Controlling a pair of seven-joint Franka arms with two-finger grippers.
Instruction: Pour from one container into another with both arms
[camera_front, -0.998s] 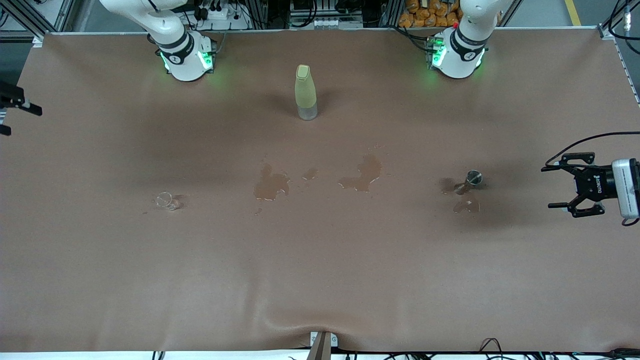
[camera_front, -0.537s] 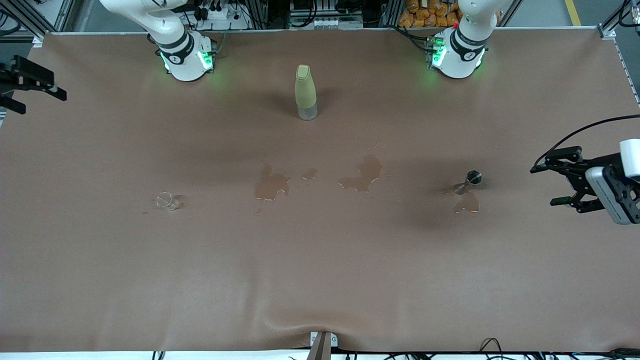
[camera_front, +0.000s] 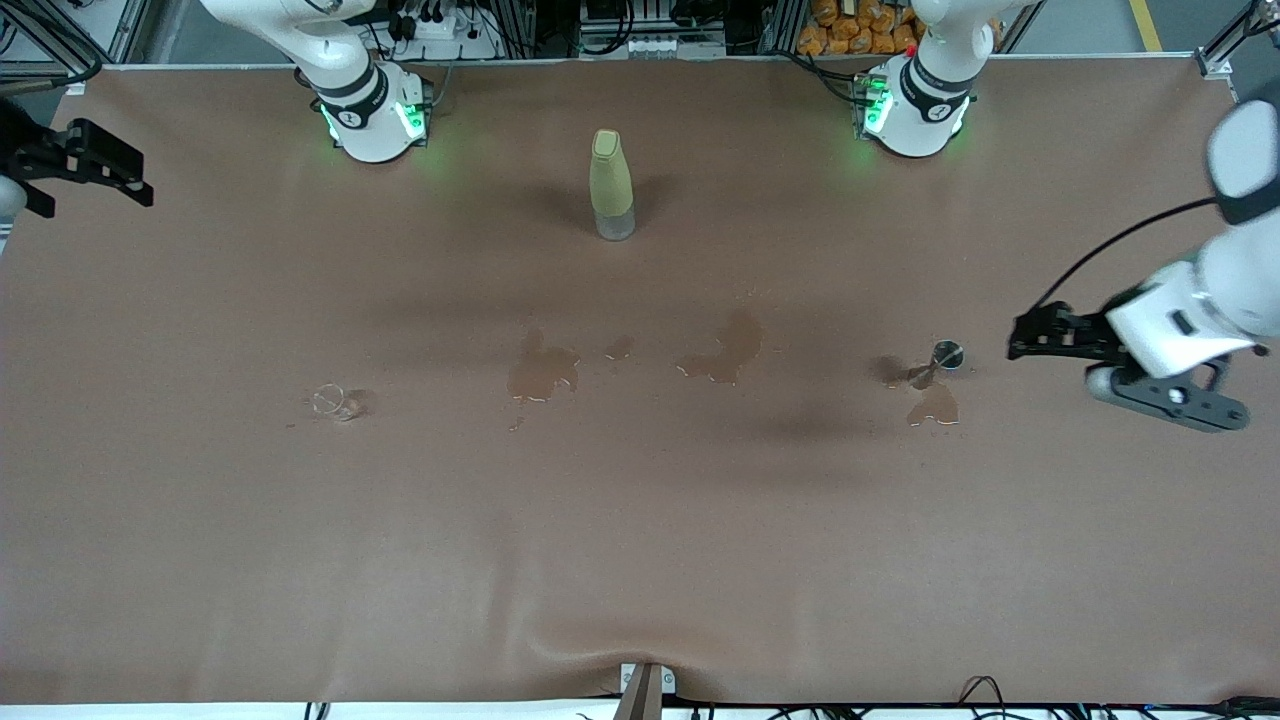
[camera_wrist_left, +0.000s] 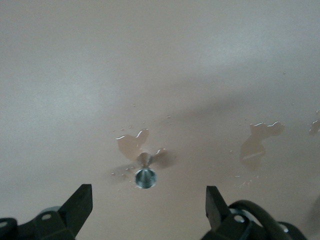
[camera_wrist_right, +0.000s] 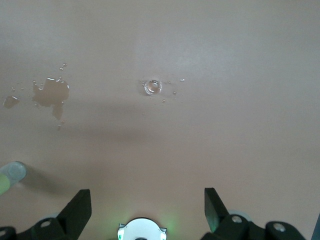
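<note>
Brown-covered table (camera_front: 640, 560) with wet spills (camera_front: 542, 372) | right gripper (camera_front: 85, 165) over the table's right-arm end, fingers (camera_wrist_right: 80, 210) wide, empty | clear glass (camera_front: 335, 402) nearer that end | green bottle (camera_front: 611, 185) upright between bases | metal cup (camera_front: 946, 355) beside a puddle (camera_front: 933, 407) | left gripper (camera_front: 1040, 335) high above the table, fingers (camera_wrist_left: 80, 205) wide, empty
</note>
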